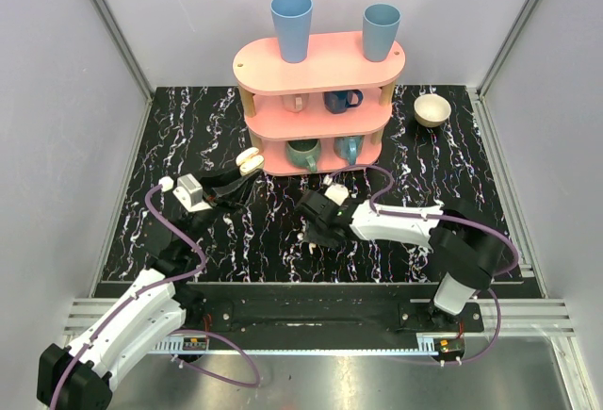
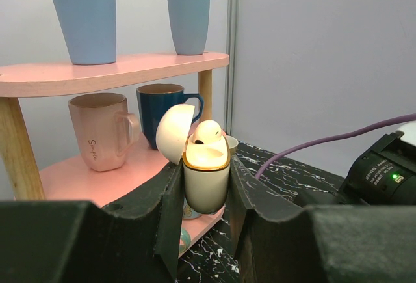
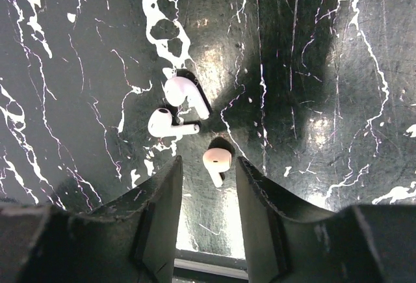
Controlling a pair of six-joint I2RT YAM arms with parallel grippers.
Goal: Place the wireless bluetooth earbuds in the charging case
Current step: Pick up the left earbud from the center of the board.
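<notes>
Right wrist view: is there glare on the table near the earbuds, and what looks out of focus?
Right wrist view: yes, bright glare patches on the glossy table above and right of the earbuds, which are sharp with dark shadows; the fingers are dim and soft. Top external view: even light.

A white earbud [image 3: 184,94] and a second earbud [image 3: 164,122] lie close together left of centre on the black marbled tabletop [image 3: 312,68]. Lower down, a third earbud [image 3: 216,161] sits between the right gripper's [image 3: 209,164] parted fingertips, touching neither.
</notes>
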